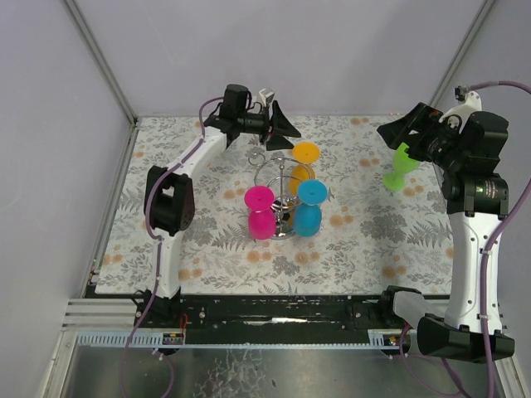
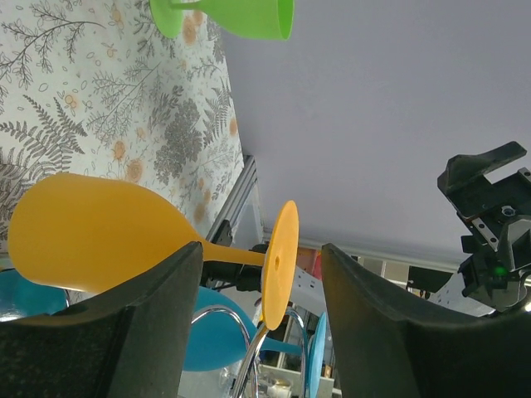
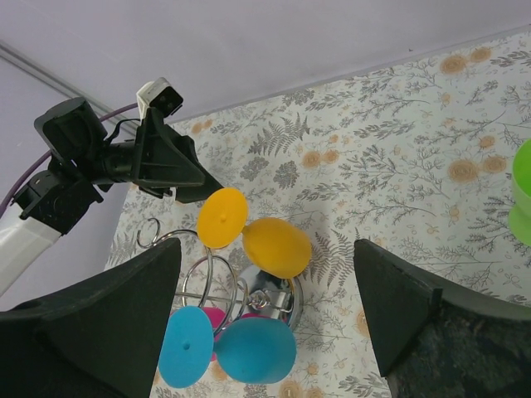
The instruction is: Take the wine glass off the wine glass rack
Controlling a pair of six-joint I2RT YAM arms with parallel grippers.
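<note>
The silver wine glass rack [image 1: 280, 192] stands mid-table with an orange glass [image 1: 304, 162], a pink glass [image 1: 260, 211] and a blue glass [image 1: 309, 209] hanging on it. My left gripper [image 1: 280, 128] is open just behind the rack. In the left wrist view [image 2: 261, 249] the orange glass's foot [image 2: 278, 261] lies between the two fingers, touching neither, above the rack's chrome wire [image 2: 247, 365]. My right gripper [image 1: 406, 137] is open and empty, high at the right. Its wrist view [image 3: 265, 245] looks down on the rack [image 3: 278, 294] and the orange glass [image 3: 276, 246].
A green glass [image 1: 400, 168] stands upright on the flowered table [image 1: 365, 240] at the right, under my right gripper; it shows at the edge of the right wrist view [image 3: 523, 203]. Grey walls close the back and sides.
</note>
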